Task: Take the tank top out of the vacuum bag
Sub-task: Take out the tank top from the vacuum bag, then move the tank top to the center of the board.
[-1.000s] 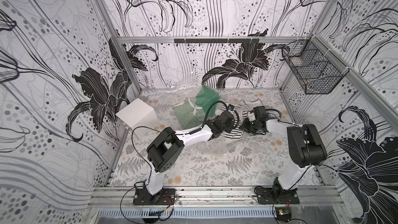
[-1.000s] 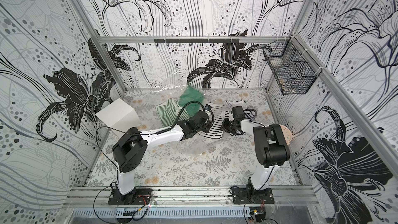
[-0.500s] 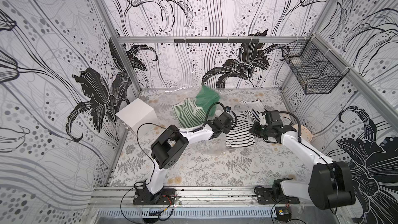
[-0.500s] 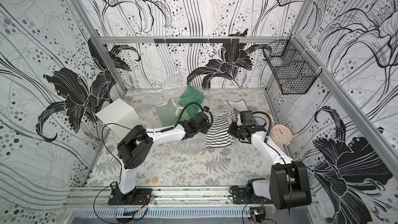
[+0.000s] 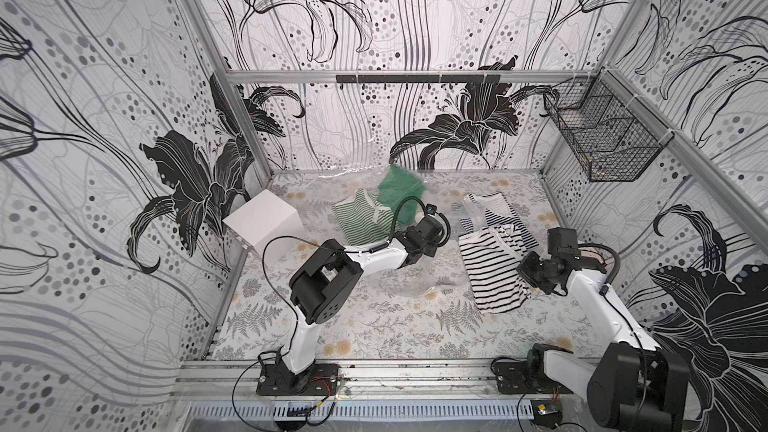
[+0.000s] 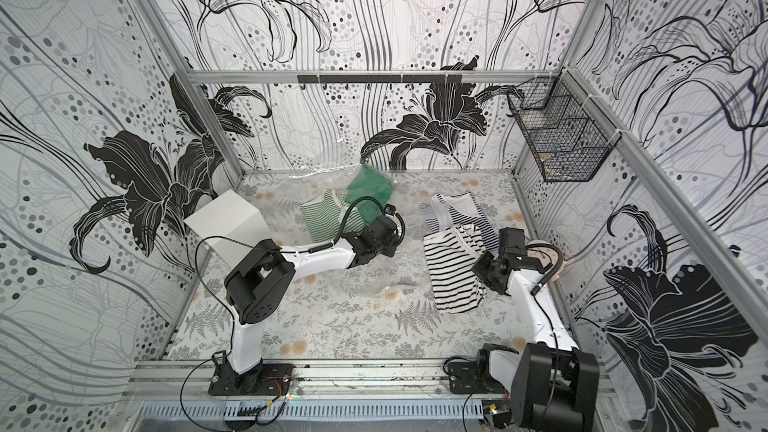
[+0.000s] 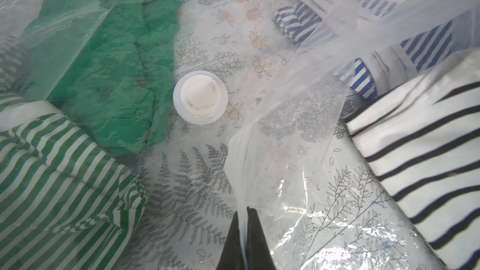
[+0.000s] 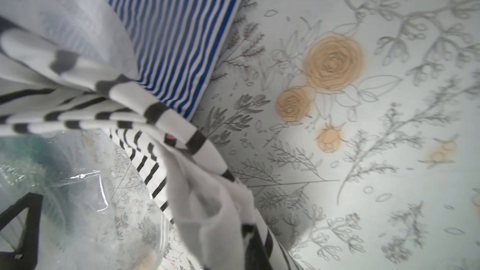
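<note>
1. Nearest to my bases, at about 3 o'clock on the table (image 5: 374,338), my right claw (image 8: 252,242) is pressed together on a fold of the black-and-white striped tank top (image 5: 492,272). I pinch a bunch of the cloth so that the whole top follows the pull, not only one layer.
2. The tank top lies stretched between this claw and the middle of the table. I judge that most of it is outside the vacuum bag (image 7: 311,203). Whether its far end is under the plastic, I cannot tell.
3. Near the middle, my left claw (image 7: 245,229) is closed on a thin ridge of the bag's clear plastic. The bag looks light and slippery, and I think that without this hold it would travel together with the top.
4. Just beyond that claw, toward 12 o'clock, the round white cap (image 7: 200,97) of the bag lies flat and faces up.
5. At 11 to 12 o'clock a green striped shirt (image 5: 361,222) and a plain green shirt (image 5: 401,195) rest under the plastic, the plain one just beside the cap. I believe they are inside the bag, and holding it down should leave them there.
6. At 1 o'clock a blue-striped shirt (image 5: 490,211) lies just beyond the tank top, and in the left wrist view some plastic hangs over it.
7. Farthest are a white box (image 5: 266,224) at 10 o'clock at the table edge and a wire basket (image 5: 602,135) on the wall at 2 o'clock. Both are well apart from the work.
</note>
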Motion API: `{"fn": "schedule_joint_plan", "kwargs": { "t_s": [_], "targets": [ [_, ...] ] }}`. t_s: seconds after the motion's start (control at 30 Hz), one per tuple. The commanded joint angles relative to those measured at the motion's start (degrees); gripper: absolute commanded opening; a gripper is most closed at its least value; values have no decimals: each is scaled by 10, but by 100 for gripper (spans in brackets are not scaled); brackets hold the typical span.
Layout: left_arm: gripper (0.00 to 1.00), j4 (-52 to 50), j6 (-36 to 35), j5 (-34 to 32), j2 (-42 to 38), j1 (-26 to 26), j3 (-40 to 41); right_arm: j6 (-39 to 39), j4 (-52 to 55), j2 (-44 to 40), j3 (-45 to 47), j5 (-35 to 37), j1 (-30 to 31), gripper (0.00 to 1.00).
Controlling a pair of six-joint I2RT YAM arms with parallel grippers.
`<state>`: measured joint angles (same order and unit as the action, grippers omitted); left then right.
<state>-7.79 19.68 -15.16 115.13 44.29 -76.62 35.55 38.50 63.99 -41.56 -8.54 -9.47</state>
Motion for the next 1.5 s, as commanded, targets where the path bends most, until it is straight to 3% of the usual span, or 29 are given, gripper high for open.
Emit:
{"fn": "schedule_joint_plan", "kwargs": {
  "t_s": [0.0,0.4,0.43,0.47,0.53,0.63,0.73,0.9,0.97,1.07,1.2,1.47],
  "targets": [
    [0,2,8,-18,-19,-9,15,16,65,-27,8,50,-15,0],
    [0,12,9,-17,-43,-25,43,-45,109,3,-11,83,-136,0],
    [0,15,9,-15,-45,-26,46,-58,106,15,-15,80,-147,9],
    [0,18,8,-12,-47,-25,49,-71,101,27,-21,76,-152,32],
    [0,23,8,-7,-48,-25,53,-86,100,38,-39,73,-153,58],
    [0,26,6,1,-50,-25,54,-100,95,16,-59,66,-152,79],
    [0,37,4,4,-52,-25,62,-108,74,-14,-58,11,-141,87],
    [0,44,6,0,-55,-24,67,-82,-2,-2,-42,-24,-3,84],
    [0,45,6,2,-57,-25,68,-67,-42,37,-49,-28,60,80],
    [0,45,6,3,-64,-25,75,-67,-96,104,-71,-13,109,72],
    [0,48,-1,4,-78,-25,88,-75,-138,206,-119,-2,117,62],
    [0,51,-12,7,-96,-25,98,-80,-171,392,-236,-9,119,54]
  ]
}}
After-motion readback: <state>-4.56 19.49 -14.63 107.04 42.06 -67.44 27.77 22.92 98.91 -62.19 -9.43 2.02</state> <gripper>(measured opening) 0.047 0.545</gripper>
